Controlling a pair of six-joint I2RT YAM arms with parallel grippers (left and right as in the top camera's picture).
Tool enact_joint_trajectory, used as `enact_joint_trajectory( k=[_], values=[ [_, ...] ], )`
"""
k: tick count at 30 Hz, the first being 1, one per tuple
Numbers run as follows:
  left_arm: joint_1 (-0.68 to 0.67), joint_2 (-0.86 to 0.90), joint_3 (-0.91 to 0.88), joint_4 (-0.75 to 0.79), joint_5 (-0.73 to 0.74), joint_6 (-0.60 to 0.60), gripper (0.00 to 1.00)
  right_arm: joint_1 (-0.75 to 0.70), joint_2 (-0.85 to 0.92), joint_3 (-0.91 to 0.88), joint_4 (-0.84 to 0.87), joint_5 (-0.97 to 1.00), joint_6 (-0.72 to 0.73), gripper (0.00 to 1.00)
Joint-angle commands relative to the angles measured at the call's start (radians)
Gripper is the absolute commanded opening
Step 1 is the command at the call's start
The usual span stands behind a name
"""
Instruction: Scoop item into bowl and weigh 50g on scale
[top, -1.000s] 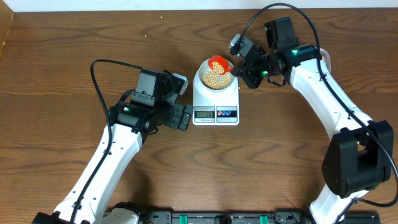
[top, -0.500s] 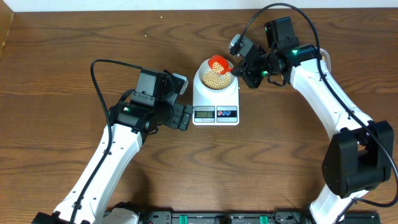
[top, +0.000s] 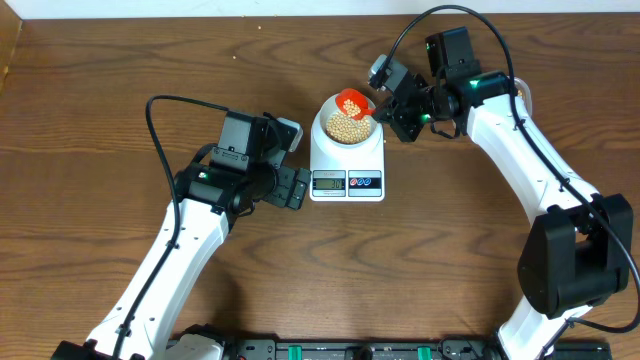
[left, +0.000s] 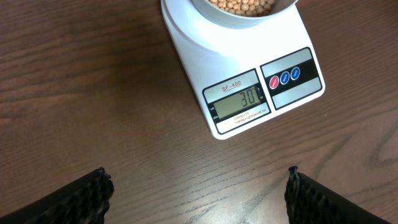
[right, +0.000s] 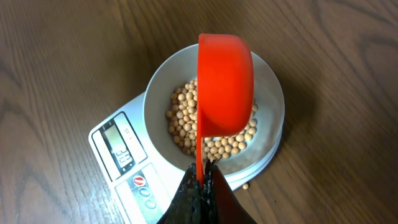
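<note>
Right gripper (right: 200, 183): jaws pressed together on the thin handle of a red scoop (right: 224, 81). The fingers are cut off by the bottom edge of the right wrist view and look blurred.
Left gripper (left: 199, 198): jaws wide apart, holding nothing. Only two dark fingertips (left: 87, 198) show, cut off at the lower corners, over bare table (left: 93, 93) near the display end of the scale (left: 242, 68).
Scoop: tipped on its side over the bowl (right: 273, 93). The right wrist view shows only its outer back, so the inside is hidden there. From overhead a small heap of beans shows in it.
Bowl: sits on the scale's platform. The left wrist view cuts it off at the top edge.
Beans (right: 183, 124): in the bowl, covering its bottom. Those behind the scoop are hidden.
Stray bean (right: 245, 185): alone, just beside the scale's edge. I cannot tell whether it touches the scale.
Display (left: 239, 99): reads 30 in the left wrist view. The digits are illegible in the other two views.
Writing: "SF-400" above the display. The small print below it is too fine to read.
Buttons (left: 285, 78): three round ones in a row on a dark panel, one red and two blue. Their symbols cannot be made out.
</note>
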Motion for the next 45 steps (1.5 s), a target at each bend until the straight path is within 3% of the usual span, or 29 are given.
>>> enact_joint_trajectory(
  k=[1, 17, 38, 45],
  values=[
    [0.003, 0.002, -0.004, 0.0, 0.008, 0.003, 0.91, 0.005, -0.037, 0.025, 0.0, -0.005, -0.016, 0.01],
    [0.003, 0.002, -0.004, 0.0, 0.008, 0.003, 0.91, 0.01, -0.046, 0.025, 0.0, 0.027, -0.078, 0.01],
    [0.003, 0.002, -0.004, 0.0, 0.008, 0.003, 0.91, 0.134, -0.095, 0.025, -0.005, 0.335, -0.113, 0.01],
    [0.003, 0.002, -0.004, 0.0, 0.008, 0.003, 0.91, 0.131, -0.097, 0.025, 0.004, 0.32, -0.048, 0.01]
  ],
)
